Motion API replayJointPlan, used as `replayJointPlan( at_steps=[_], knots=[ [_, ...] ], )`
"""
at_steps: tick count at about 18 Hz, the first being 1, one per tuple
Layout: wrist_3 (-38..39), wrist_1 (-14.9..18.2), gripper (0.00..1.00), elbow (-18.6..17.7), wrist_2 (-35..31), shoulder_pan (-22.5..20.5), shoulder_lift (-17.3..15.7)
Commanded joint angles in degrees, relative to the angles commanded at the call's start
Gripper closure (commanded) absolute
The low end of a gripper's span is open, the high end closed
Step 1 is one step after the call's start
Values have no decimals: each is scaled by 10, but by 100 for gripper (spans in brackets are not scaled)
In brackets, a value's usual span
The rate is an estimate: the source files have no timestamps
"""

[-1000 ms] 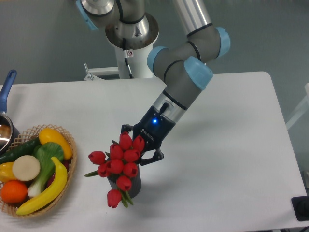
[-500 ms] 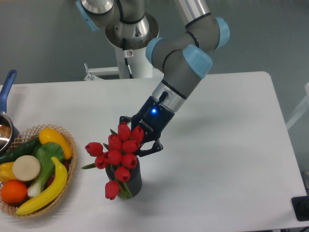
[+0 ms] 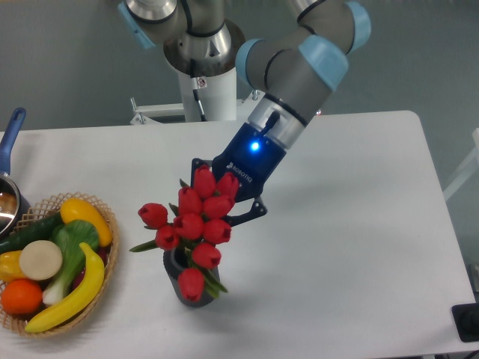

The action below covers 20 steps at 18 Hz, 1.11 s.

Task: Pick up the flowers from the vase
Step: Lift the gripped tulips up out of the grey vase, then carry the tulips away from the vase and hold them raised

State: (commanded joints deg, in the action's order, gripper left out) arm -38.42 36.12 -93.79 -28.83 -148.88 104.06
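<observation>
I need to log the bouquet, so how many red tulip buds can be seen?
10 visible in the flowers: one far left, eight clustered below the pincer, one lowest, against the vase. More may be hidden behind.

The claw point(image 3: 224, 200) grips the red flowers point(image 3: 196, 224) just above the dark vase point(image 3: 182, 283), which stands on the white worktop point(image 3: 352, 224). A wicker basket point(image 3: 111, 250) of toy produce sits at the left edge.

end effector point(image 3: 219, 200) tips hidden behind flowers point(image 3: 196, 223) | vase point(image 3: 185, 283) mostly covered | pot point(image 3: 7, 196) cut off at left edge
</observation>
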Motion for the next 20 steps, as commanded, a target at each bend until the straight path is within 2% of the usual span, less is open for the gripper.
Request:
replayJointPlan(
  at_steps=[3, 14, 18, 20],
  knots=[
    [31, 0, 100, 22, 21, -16, 0],
    [125, 1, 100, 50, 49, -61, -10],
    [116, 1, 100, 43, 41, -72, -15],
    [84, 2, 100, 36, 36, -86, -18]
  ],
)
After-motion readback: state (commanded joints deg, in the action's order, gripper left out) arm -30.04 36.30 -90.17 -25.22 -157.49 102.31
